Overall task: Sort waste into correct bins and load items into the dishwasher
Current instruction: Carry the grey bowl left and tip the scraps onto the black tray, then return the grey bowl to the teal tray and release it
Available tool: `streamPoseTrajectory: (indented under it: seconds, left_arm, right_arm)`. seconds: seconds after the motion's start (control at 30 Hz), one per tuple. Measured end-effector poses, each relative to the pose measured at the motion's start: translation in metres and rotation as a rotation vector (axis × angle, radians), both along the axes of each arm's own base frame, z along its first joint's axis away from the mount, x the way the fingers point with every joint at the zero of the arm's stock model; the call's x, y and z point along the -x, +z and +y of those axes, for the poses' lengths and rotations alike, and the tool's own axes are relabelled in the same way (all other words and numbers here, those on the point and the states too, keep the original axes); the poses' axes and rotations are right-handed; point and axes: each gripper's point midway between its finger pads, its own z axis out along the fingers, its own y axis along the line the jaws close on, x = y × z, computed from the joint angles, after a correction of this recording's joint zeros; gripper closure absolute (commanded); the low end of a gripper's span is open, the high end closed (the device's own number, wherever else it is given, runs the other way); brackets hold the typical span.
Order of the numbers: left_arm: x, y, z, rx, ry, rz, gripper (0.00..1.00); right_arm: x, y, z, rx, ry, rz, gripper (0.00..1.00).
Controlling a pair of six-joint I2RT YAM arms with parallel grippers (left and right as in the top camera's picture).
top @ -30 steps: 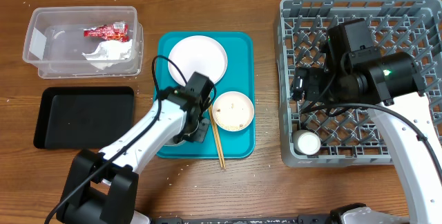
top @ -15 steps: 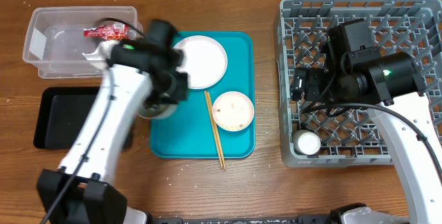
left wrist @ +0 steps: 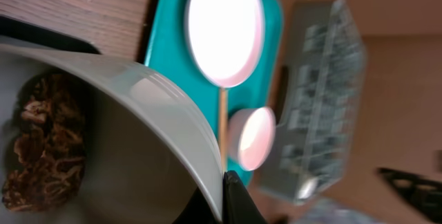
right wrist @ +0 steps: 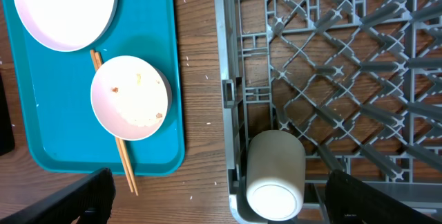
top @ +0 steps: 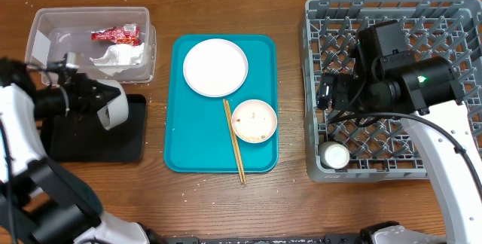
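- Step in hand, as judged: emptying the pale blue-grey bowl (left wrist: 138,113) into the black tray (top: 132,144).
- The left tool (left wrist: 233,198) is clamped on the bowl's rim. The bowl is off the table, tipped steeply over the tray's upper right corner.
- A brown food lump (left wrist: 41,148) lies inside the bowl, against its wall.
- Recommendation: bring the mouth further over the tray's middle before tipping more, since a lump released near the rim could land on the table (top: 301,199). Keep the rim grip firm throughout.
- The right tool (right wrist: 222,200) is spread wide and holds nothing, above the dish rack (top: 452,18).
- The rack holds one small white cup (top: 334,154) in its near left corner.
- The clear tub (top: 34,44) holds the red-and-white wrapper (top: 115,35) and the crumpled napkin (top: 120,56).
- The teal tray (top: 196,138) carries the round plate (top: 216,66), the pinkish-white bowl (top: 254,120) with a few food specks, and the chopsticks (top: 235,150).
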Motion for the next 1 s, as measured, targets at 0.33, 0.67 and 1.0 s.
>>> streamPoseTrajectory:
  seconds: [0.33,0.67,1.0]
  left_arm:
    - [-0.014,-0.043,0.028,0.514,0.190,0.093,0.96]
    - [-0.024,-0.026,0.033,0.681,0.269,0.058,0.96]
    - [-0.021,-0.021,0.043,0.617,0.253,0.031,0.96]
  right_arm:
    - [0.001,-0.001,0.000,0.001,0.000,0.006,0.01]
    - [0.002,-0.001,-0.001,0.008,0.018,0.008,0.01]
    - [0.007,-0.002,-0.002,0.015,0.025,0.025,0.00]
